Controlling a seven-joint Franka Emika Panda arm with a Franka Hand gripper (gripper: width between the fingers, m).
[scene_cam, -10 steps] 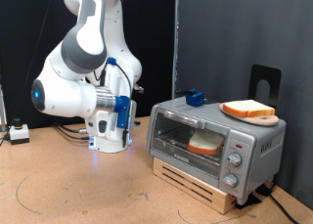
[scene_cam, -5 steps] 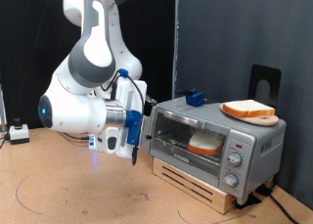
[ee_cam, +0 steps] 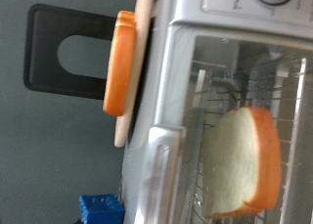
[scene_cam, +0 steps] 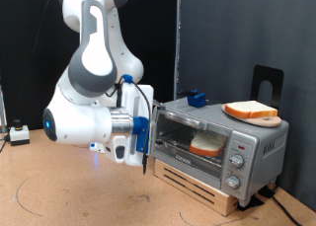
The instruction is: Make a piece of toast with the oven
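Exterior view: pincer (scene_cam: 145,145) beside oven (scene_cam: 219,147), toast (scene_cam: 206,144) inside

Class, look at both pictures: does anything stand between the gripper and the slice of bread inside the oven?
Yes. The oven's glass door looks shut, so it stands between the gripper, just off its front, and the slice of bread on the rack.

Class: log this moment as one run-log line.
gripper: at oven door, holding nothing seen | toast: on rack inside | second slice: on top | door: closed
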